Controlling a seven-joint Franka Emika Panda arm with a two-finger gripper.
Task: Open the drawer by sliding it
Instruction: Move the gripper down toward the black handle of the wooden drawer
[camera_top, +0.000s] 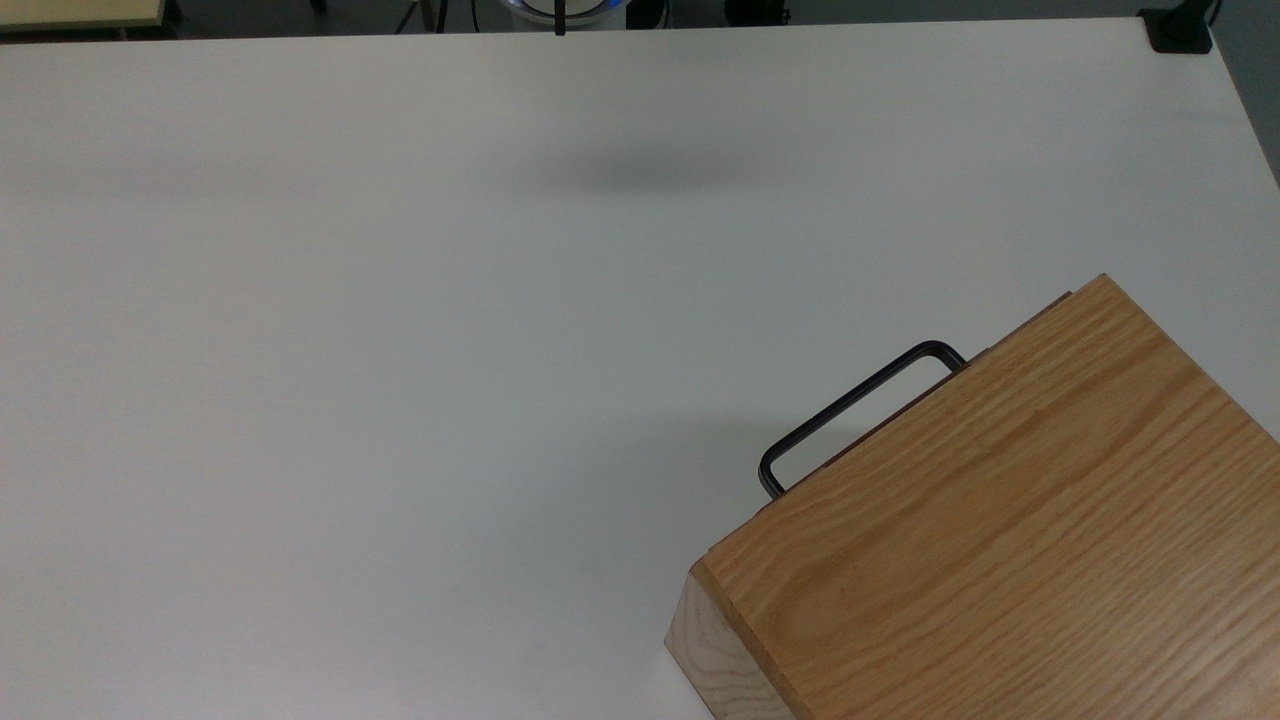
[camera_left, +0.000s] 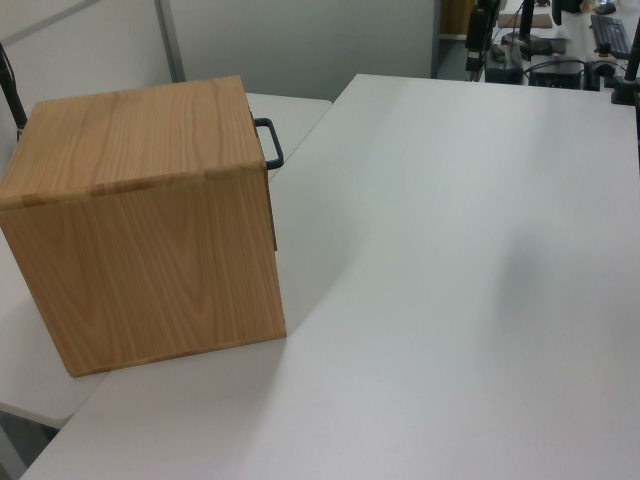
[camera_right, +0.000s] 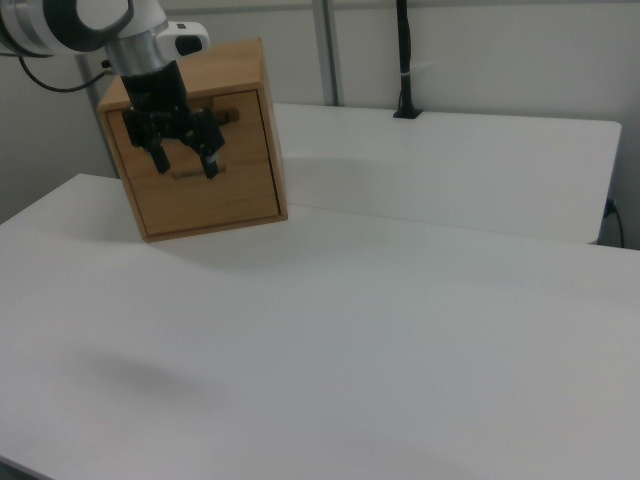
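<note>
The drawer sits closed in its oak cabinet, black handle jutting from the front, at the lower right corner of the white surface in the top view. In the right view the gripper hangs in front of the drawer face, jaws spread wide, holding nothing.

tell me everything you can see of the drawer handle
The drawer handle is a thin black U-shaped bar, metal by its look, standing out from the front of the drawer, which sits shut, flush in the oak-grained cabinet. In the top view it runs diagonally, with white table beneath. In the left view one rounded corner shows past the cabinet's edge. Nothing touches it in those views.
</note>
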